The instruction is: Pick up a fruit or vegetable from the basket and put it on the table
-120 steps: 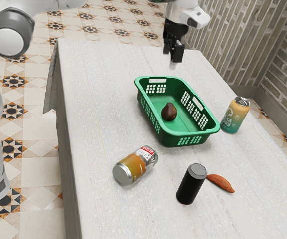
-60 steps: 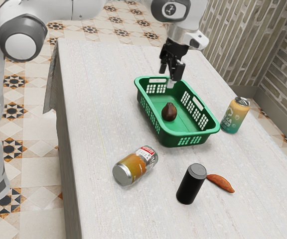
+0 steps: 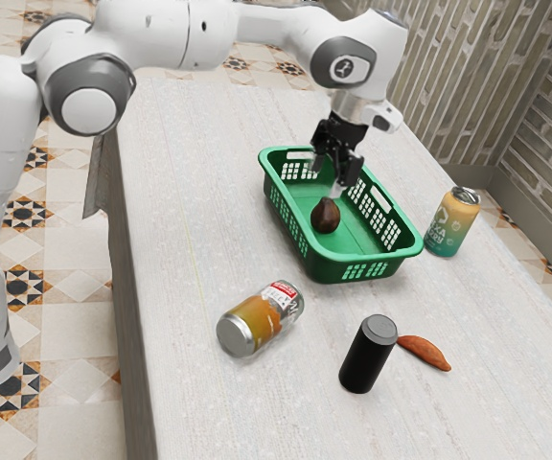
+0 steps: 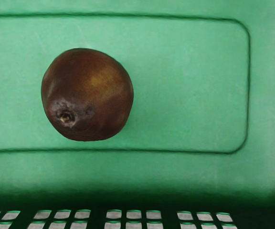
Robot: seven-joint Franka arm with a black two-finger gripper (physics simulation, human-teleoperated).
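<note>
Fruit [image 3: 325, 217] sits in the basket [image 3: 364, 259], near and below my gripper [image 3: 327, 179], which is spread and empty. Descend off-centre and I could tip it – or pinch only its curve (smooth, likely slippery). Farther out, the rim could snag me; beyond, a low exit could clip the yellow can [image 3: 451, 222].
</note>
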